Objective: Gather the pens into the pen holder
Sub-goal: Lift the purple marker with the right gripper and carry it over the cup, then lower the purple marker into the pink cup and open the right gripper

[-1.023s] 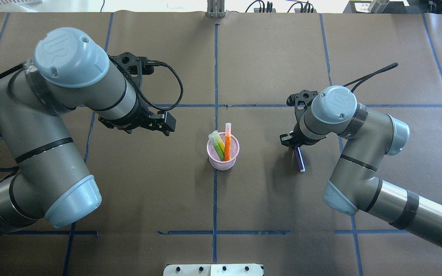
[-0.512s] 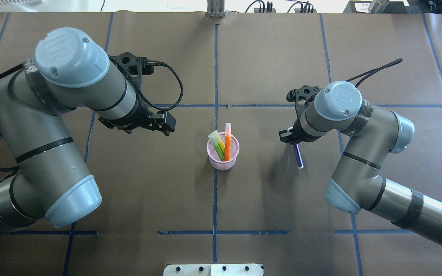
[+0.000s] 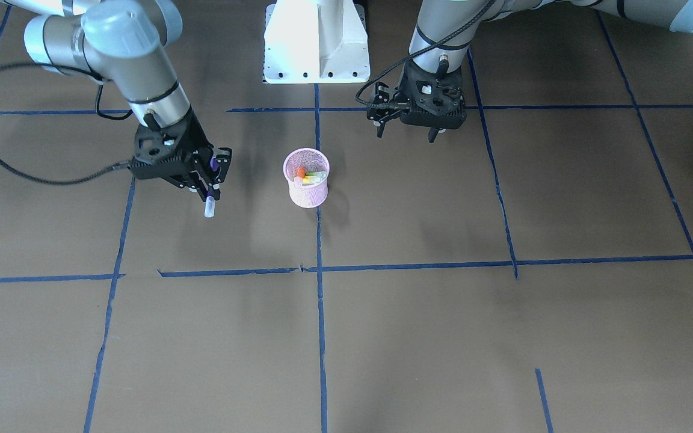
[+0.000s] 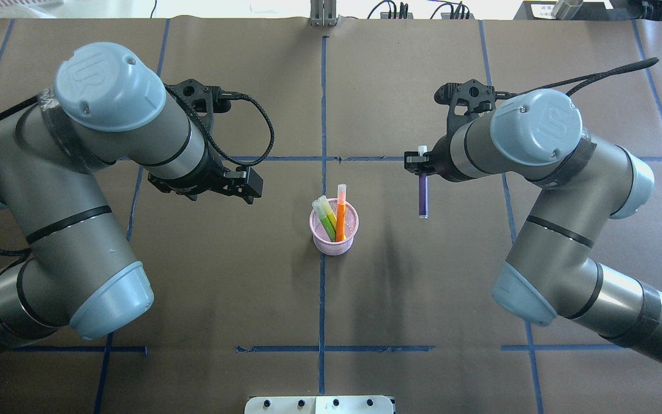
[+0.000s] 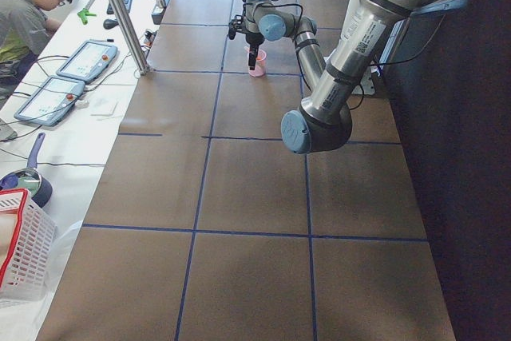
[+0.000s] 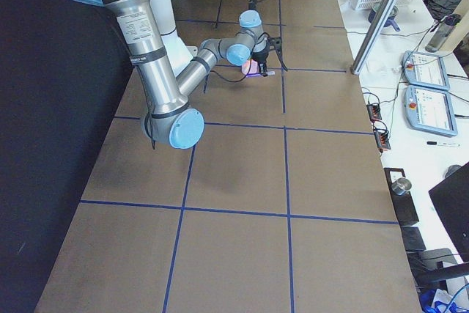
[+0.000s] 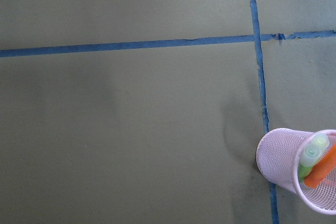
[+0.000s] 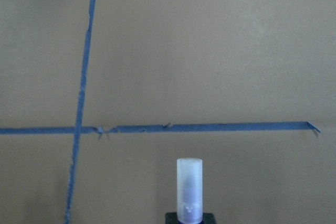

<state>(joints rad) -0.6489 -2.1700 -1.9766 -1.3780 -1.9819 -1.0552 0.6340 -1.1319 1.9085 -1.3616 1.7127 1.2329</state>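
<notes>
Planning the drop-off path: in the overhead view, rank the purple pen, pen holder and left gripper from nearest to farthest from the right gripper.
1. Purple pen: held in the right gripper's jaws.
2. Pen holder: mid-table, to its left.
3. Left gripper: beyond that, farther left.

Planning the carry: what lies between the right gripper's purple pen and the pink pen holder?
Nothing: in the overhead view only bare brown table shows between the purple pen, held by the right gripper, and the pink pen holder.
</notes>
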